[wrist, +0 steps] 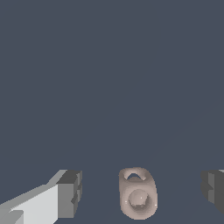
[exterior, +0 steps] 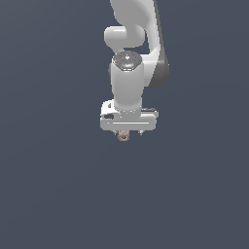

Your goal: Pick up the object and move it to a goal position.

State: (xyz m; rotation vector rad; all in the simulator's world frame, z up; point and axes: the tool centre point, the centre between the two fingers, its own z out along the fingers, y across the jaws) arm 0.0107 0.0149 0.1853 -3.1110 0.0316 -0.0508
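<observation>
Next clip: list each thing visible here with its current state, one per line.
White-grey tool: open, jaws spread wide to either side of the piece, neither finger touching it.
Tiny pinkish-tan rounded piece with a dark hole: ungrasped, centred in the gap between the fingers; in the exterior view it shows just under the tool.
White robot arm: pointing down over the piece.

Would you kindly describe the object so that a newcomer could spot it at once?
Find the white arm in the exterior view and follow it down to the gripper. The object sits just under it, between the open fingers with gaps either side. It is tiny, rounded and pinkish-tan with a hollow, unlike the white-grey gripper.
</observation>
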